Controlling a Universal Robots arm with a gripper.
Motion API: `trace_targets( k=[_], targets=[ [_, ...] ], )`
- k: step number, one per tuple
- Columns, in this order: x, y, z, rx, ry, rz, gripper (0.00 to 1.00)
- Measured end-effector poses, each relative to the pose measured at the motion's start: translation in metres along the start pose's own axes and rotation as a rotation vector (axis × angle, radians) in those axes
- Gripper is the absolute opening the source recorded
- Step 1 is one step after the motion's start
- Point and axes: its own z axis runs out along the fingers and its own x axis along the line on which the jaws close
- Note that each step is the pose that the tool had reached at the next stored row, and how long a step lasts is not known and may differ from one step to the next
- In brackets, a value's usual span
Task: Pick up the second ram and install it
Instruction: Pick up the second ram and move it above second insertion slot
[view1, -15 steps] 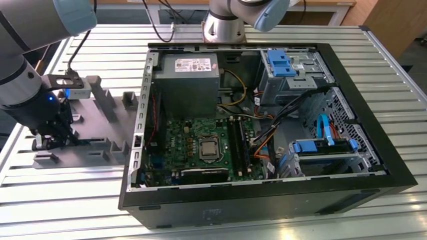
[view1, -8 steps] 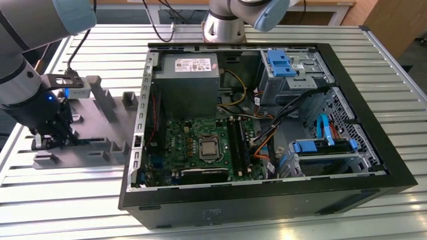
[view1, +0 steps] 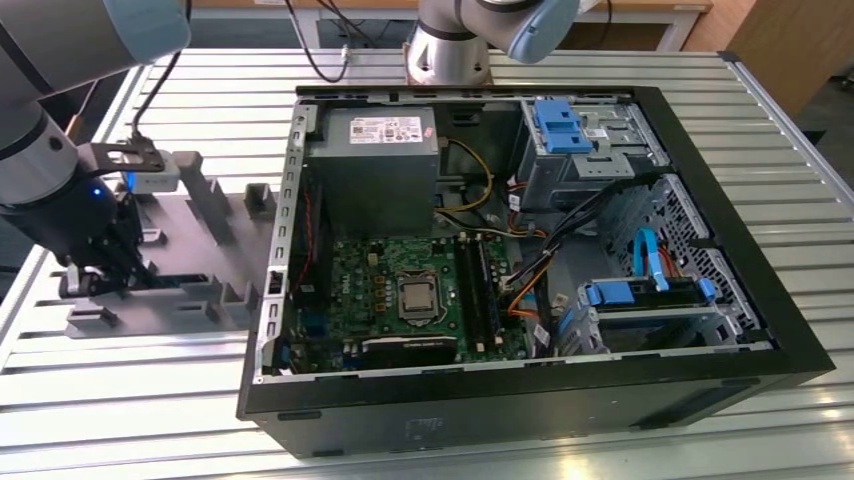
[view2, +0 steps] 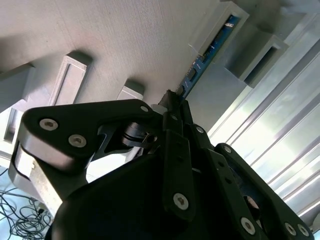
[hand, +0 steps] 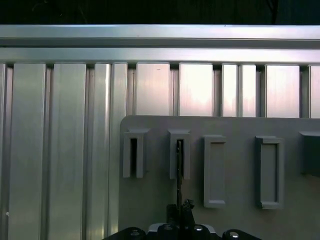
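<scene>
My gripper (view1: 96, 275) hangs over the grey tray (view1: 200, 290) at the exterior view's left. In the second wrist view its black fingers (view2: 172, 115) close together on the near end of the second ram (view2: 202, 60), a thin blue stick. The stick's far end sits in a slotted post (view2: 235, 20) of the tray (view2: 125, 40). In the first wrist view the ram (hand: 178, 170) shows edge-on, running from a post of the tray (hand: 240, 125) down to the gripper (hand: 181, 207).
An open black computer case (view1: 534, 400) lies at the exterior view's right, with the green motherboard (view1: 380, 265) and its dark memory slots (view1: 478, 290) inside. Cables, blue drive cages and a power supply (view1: 380, 150) crowd the case. Ribbed metal tabletop (hand: 60, 150) surrounds the tray.
</scene>
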Motion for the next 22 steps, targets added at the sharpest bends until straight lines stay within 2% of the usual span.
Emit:
trace_targets(
  k=[16,22],
  targets=[
    [0.0,-0.0002,-0.008,0.0,0.0001,0.0,0.14],
    [0.0,-0.0002,-0.0083,0.0,0.0005,0.0,0.14]
  ],
)
